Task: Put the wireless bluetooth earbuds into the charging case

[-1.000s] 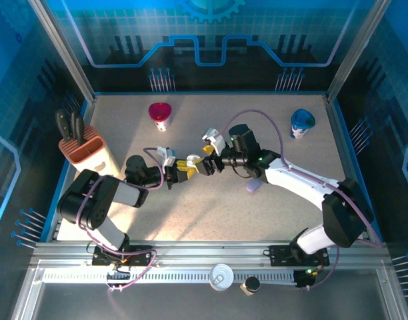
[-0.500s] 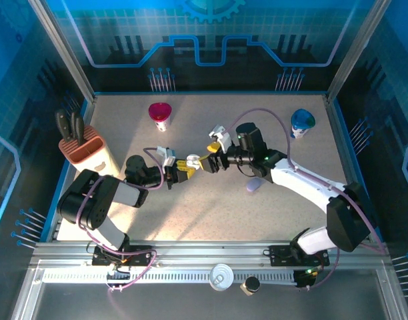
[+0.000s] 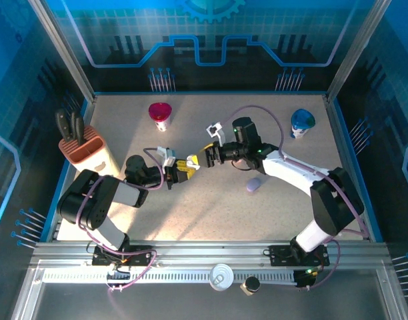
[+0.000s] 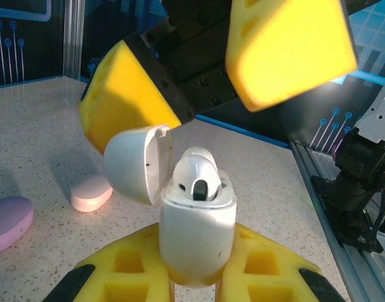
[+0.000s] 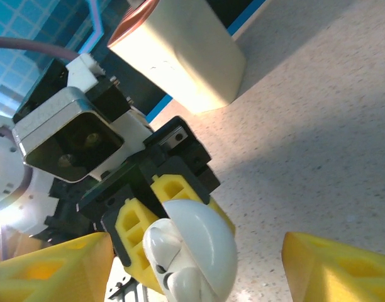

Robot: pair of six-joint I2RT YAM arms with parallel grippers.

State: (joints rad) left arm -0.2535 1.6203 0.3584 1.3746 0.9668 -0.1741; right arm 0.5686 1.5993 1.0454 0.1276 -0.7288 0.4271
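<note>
At lower centre of the left wrist frame, clamps the charging case (image 4: 197, 233) upright in the left fingers (image 4: 142, 280), lid open to bare the wells; holds the right fingers (image 4: 287, 44) spread above the protruding earbud (image 4: 195, 173), likely to press it home.

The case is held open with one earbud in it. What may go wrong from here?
1. The earbud stands high out of the charging case; it may not be fully seated, so it could fall out if tilted.
2. The open right gripper is close to the lid; a push off-centre could knock the lid or twist the case in the left gripper.
</note>
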